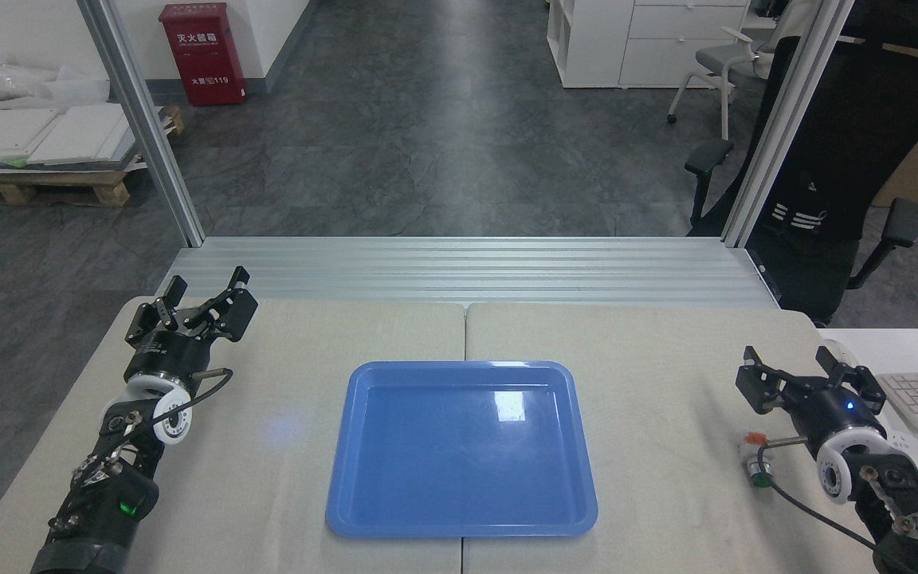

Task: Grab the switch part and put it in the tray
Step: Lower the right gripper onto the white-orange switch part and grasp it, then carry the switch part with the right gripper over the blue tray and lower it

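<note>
Beside the wide-spread right claw (810,381), the switch part (752,458) lies almost fully in view.

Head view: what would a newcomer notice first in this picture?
The glossy blue tray comes first, empty at the middle of the table. Next come the two black grippers: the left gripper open at the far left, the right gripper open at the right, with the small switch part lying beside its wrist.
</note>
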### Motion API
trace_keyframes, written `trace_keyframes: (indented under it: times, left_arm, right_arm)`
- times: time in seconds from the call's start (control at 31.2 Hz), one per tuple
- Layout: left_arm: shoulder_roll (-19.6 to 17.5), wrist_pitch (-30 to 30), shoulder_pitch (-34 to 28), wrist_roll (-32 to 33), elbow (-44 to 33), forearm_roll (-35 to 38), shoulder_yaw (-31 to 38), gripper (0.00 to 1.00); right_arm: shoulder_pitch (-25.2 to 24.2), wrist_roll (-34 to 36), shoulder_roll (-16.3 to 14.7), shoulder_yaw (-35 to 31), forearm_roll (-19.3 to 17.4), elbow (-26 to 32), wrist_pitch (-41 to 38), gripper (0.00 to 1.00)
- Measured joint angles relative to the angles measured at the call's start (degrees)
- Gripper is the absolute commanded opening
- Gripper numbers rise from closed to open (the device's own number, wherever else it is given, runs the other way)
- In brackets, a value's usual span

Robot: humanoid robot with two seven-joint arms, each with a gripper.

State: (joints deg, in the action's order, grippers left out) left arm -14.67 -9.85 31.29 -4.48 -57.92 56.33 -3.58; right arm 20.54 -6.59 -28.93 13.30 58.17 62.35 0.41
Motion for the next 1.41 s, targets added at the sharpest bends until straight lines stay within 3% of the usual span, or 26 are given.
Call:
trace_keyframes:
  times: [0.22, 0.48, 0.51, 0.58, 0.67, 0.87, 1.12, 1.25, 1.41]
  left_arm:
    - [0.02, 0.00, 0.00, 0.00, 0.00, 0.00, -0.01, 1.00]
    - [0.03, 0.00, 0.00, 0.00, 0.00, -0.02, -0.02, 1.00]
    - [0.03, 0.00, 0.00, 0.00, 0.00, -0.01, -0.01, 1.00]
    - [0.03, 0.00, 0.00, 0.00, 0.00, -0.01, -0.01, 1.00]
    - [0.04, 0.00, 0.00, 0.00, 0.00, -0.01, -0.01, 1.00]
    - [0.03, 0.00, 0.00, 0.00, 0.00, -0.01, -0.01, 1.00]
    - [0.02, 0.00, 0.00, 0.00, 0.00, 0.00, -0.01, 1.00]
    - [0.02, 0.00, 0.00, 0.00, 0.00, 0.01, 0.01, 1.00]
    - [0.02, 0.00, 0.00, 0.00, 0.00, 0.01, -0.01, 1.00]
  right_arm:
    - [-4.71, -0.11, 3.05, 0.03, -0.01, -0.91, 2.62, 0.98]
    - [-6.17, -0.04, 3.81, 0.12, 0.07, -4.20, 3.29, 0.97]
    - [-6.14, -0.04, 3.81, 0.12, 0.08, -4.46, 3.29, 0.94]
    - [-6.16, -0.04, 3.81, 0.15, 0.12, -4.81, 3.31, 0.77]
    - [-6.31, -0.03, 3.81, 0.60, 0.41, -5.01, 3.55, 0.38]
    - [-6.36, 0.25, 3.88, 2.39, 0.79, -5.03, 5.95, 0.17]
    - [-5.53, 0.79, 4.36, 1.47, 0.25, -2.73, 8.19, 0.15]
    - [-5.06, 1.57, 5.71, -1.99, -0.43, 3.16, 6.10, 0.15]
    - [-5.01, 0.42, 10.13, -2.91, -1.14, 13.45, 1.12, 0.15]
